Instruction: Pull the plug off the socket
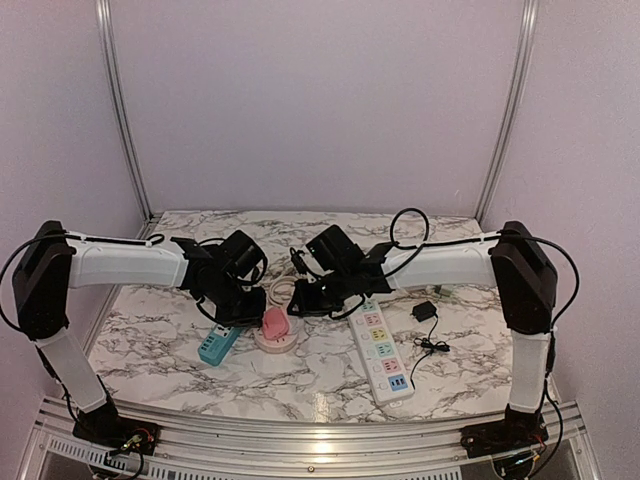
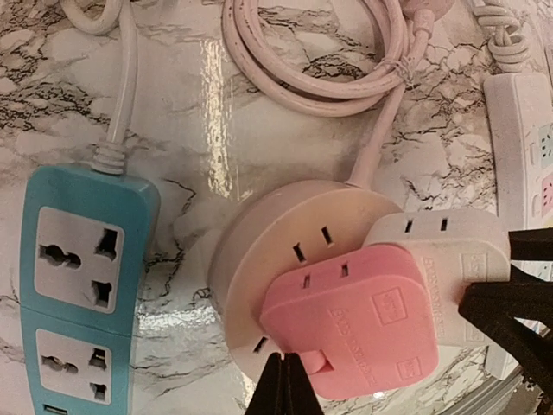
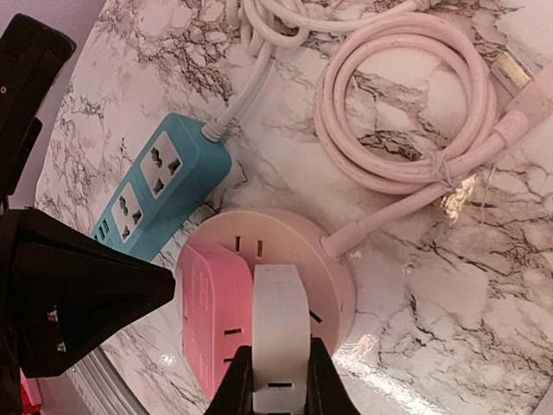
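White plug (image 3: pixel 278 298) sits gripped inside the right pincer (image 3: pixel 278 359).

Three sockets: teal strip (image 2: pixel 82 268), round socket (image 2: pixel 276 225), white strip (image 1: pixel 381 350). Two plugs: pink plug (image 2: pixel 354 320), white plug (image 2: pixel 449 259). One charger (image 1: pixel 425 311).

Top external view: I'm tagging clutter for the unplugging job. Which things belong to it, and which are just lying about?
In the job: round socket, white plug gripped by the right end effector, pink plug beside it, shut left end effector at its edge.
Lying about: blue power strip, white power strip, black charger.
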### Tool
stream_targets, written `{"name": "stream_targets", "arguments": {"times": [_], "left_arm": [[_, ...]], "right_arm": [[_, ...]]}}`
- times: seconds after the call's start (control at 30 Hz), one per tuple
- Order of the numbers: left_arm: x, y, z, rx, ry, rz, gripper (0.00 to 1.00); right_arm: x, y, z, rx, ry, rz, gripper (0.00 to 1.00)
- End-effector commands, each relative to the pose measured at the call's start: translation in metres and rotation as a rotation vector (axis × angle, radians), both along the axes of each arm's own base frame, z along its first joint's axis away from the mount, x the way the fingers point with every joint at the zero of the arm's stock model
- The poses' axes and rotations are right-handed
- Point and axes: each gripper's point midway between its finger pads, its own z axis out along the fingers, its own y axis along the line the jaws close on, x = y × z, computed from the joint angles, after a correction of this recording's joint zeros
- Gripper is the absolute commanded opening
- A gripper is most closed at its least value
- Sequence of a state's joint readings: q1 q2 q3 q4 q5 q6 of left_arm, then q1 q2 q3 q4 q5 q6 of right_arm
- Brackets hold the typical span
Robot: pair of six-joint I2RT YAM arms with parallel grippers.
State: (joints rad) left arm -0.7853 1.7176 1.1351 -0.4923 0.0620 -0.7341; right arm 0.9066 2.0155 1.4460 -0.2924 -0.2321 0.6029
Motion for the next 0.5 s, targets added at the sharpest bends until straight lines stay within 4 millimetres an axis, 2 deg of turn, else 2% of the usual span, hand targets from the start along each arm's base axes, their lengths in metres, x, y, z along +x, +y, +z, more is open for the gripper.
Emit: {"name": "stream_targets", "arguments": {"times": [0.0, 0.27, 0.47], "left_arm": [[0.0, -0.005, -0.01, -0.034, 0.016, 0.006, 0.0], [-0.01, 0.008, -0.034, 0.021, 0.061, 0.012, 0.0], [-0.013, 0.009, -0.041, 0.029, 0.072, 0.008, 0.0]], "right_arm": [[0.009, -0.011, -0.005, -0.031, -0.018, -0.038, 0.12], [0.011, -0.012, -0.006, -0.004, 0.005, -0.045, 0.12], [0.01, -0.009, -0.005, 0.013, 0.016, -0.039, 0.12]]}}
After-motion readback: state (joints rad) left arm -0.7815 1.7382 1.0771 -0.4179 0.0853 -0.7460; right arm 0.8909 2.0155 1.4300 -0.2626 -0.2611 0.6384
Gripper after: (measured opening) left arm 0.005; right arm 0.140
